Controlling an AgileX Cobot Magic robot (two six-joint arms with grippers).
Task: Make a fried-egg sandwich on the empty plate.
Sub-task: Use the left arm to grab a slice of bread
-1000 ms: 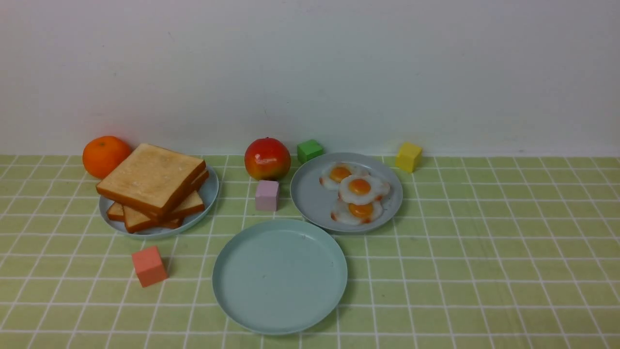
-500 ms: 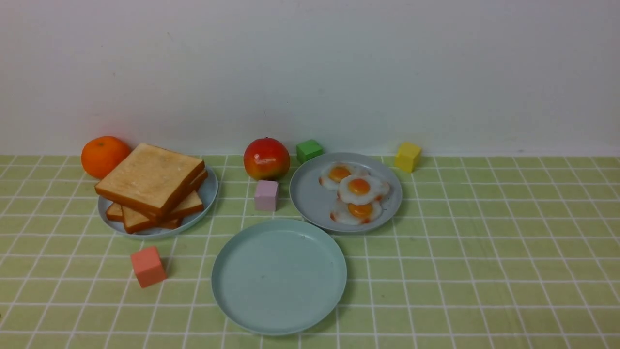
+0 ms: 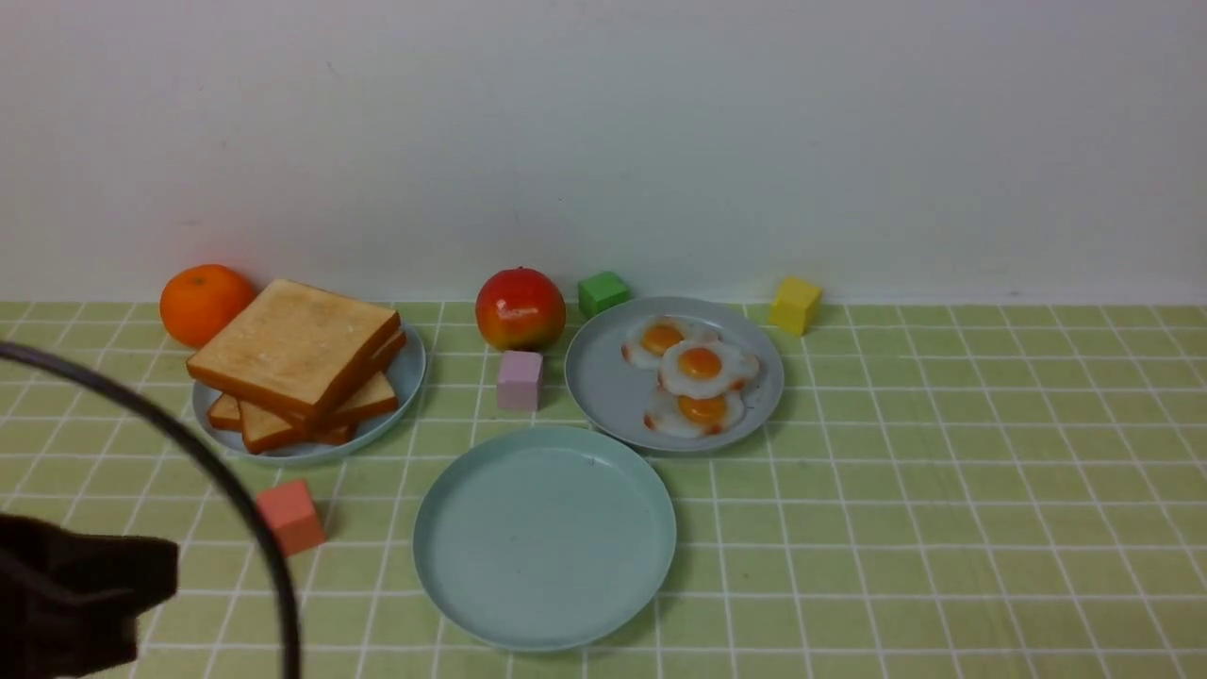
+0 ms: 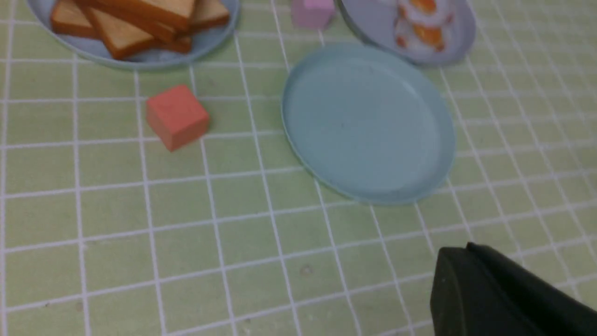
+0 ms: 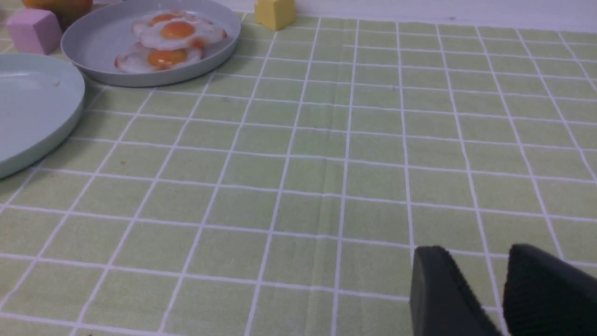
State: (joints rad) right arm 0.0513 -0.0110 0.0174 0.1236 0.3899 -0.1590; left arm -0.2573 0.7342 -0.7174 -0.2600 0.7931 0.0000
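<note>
The empty mint-teal plate (image 3: 544,538) lies front and centre; it also shows in the left wrist view (image 4: 368,121) and the right wrist view (image 5: 32,102). Several toast slices (image 3: 297,349) are stacked on a grey-blue plate (image 3: 410,377) at the left. Three fried eggs (image 3: 700,368) lie on a second grey-blue plate (image 3: 599,377) behind the mint plate. My left gripper (image 4: 459,254) is shut and empty, above the cloth to the left of the mint plate. My right gripper (image 5: 475,254) is slightly open and empty, over bare cloth to the right of the plates.
An orange (image 3: 203,302), an apple (image 3: 520,308), and green (image 3: 603,292), yellow (image 3: 795,304), pink (image 3: 520,379) and red (image 3: 289,516) cubes stand around the plates. My left arm (image 3: 75,594) and its cable (image 3: 236,500) show at the lower left. A white wall stands behind.
My left arm and its black cable have come into the front view at the lower left, partly covering the red cube. Nothing on the table has moved.
</note>
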